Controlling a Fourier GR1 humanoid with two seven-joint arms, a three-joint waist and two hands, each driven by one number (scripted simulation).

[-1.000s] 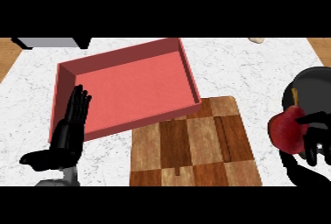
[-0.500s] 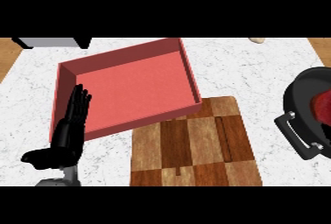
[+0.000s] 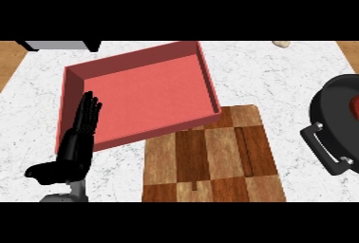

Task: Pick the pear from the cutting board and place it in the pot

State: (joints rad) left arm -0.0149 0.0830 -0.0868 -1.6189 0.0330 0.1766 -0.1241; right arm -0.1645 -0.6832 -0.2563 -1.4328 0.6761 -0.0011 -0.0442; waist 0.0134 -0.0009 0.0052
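Near the counter's [image 3: 280, 80] lower left corner the left hand [image 3: 73, 152] rests open, its straight fingers [image 3: 89, 109] pointing up across the left wall of a red tray [image 3: 147, 95], holding nothing. Touching the tray's lower right corner, the wooden cutting board [image 3: 210, 161] lies bare at the lower edge. At the right edge sits the black pot [image 3: 333, 114], its handle [image 3: 326, 147] towards the board. A red patch inside it, cut by the view's edge, is the pear [image 3: 354, 107].
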